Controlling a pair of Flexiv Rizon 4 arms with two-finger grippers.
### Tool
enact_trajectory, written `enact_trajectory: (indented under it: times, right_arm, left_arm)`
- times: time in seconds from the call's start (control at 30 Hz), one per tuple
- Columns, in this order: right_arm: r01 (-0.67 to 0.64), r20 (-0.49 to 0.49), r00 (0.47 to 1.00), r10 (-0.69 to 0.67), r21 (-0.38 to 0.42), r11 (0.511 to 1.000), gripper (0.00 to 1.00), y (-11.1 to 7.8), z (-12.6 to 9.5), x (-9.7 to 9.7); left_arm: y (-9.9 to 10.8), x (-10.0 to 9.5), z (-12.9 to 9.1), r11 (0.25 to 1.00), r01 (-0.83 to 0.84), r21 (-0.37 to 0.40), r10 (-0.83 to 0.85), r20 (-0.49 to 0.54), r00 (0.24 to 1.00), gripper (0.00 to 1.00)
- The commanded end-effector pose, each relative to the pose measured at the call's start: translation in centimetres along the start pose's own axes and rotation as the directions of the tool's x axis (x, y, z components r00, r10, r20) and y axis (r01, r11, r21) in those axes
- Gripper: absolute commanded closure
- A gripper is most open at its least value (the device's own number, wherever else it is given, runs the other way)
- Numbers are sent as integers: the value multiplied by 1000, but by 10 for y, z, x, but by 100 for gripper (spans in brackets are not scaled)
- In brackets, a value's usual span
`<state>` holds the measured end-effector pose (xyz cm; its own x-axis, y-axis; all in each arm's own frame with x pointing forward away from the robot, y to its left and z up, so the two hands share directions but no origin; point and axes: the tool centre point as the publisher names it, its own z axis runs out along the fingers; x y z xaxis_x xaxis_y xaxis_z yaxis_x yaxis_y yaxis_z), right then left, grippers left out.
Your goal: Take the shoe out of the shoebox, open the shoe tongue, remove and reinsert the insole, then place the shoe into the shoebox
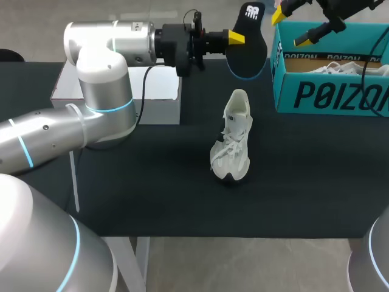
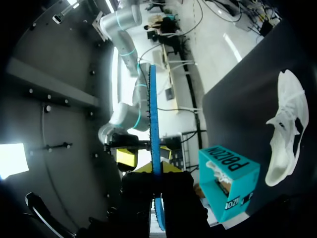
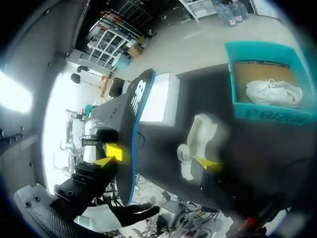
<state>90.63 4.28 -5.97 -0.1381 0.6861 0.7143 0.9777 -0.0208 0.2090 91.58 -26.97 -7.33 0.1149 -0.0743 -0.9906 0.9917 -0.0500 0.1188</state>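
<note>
light: bright, even | glare: white patches in wrist views | shadows: soft

The left arm (image 1: 100, 91) is showing rounded silver-grey shells, with thin light-blue rings (image 1: 112, 108) glowing at the joints and small dark screws (image 1: 45, 128) dotting one link. Its wrist (image 1: 179, 42) is showing black, with a thin black cable (image 1: 144, 85) hanging below. The right gripper (image 1: 291, 27) is showing black too, its fingertips (image 1: 304, 39) gleaming bright yellow, as are those of the left gripper (image 1: 238, 38).
</note>
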Motion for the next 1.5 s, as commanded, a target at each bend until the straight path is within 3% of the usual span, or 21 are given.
enact_trajectory:
  times: [0.03, 0.2, 0.43, 0.47, 0.53, 0.57, 0.7, 0.8, 1.1, 1.5]
  right_arm:
    - [-78, -459, 886, 71, 3, 997, 0, -2, 5, -10]
    - [-92, -618, 782, 80, 12, 996, 0, -4, 8, -2]
    - [-93, -629, 774, 71, -2, 996, 3, -8, 25, 10]
    - [-90, -619, 783, 66, -7, 996, 11, -9, 28, 11]
    - [-91, -617, 784, 67, -7, 996, 44, -10, 32, 12]
    - [-91, -615, 786, 69, -5, 996, 51, -10, 34, 13]
    - [-85, -601, 796, 71, 5, 996, 58, -13, 39, 14]
    - [-85, -596, 800, 74, 10, 996, 58, -14, 40, 14]
    - [-54, -480, 876, 45, -6, 999, 56, -14, 41, 17]
    - [-21, -433, 901, 27, 20, 1000, 60, -17, 50, 22]
  left_arm:
    - [-2, 2, -3, 999, 20, -25, -19, 27, 999, 100]
    - [0, 1, -3, 998, 38, -55, -35, 49, 998, 100]
    - [3, 1, 4, 997, 34, -67, -30, 54, 998, 100]
    - [4, 2, 4, 997, 35, -66, -31, 54, 998, 100]
    - [5, 2, 6, 997, 36, -64, -33, 51, 998, 100]
    - [6, 2, 7, 997, 37, -64, -34, 50, 998, 100]
    - [9, 2, 9, 997, 44, -60, -42, 34, 999, 100]
    - [10, 3, 10, 997, 49, -52, -48, 19, 999, 100]
    - [11, 10, 13, 996, 72, -58, -74, -43, 996, 100]
    - [13, 16, 25, 996, 80, -33, -82, -72, 994, 100]
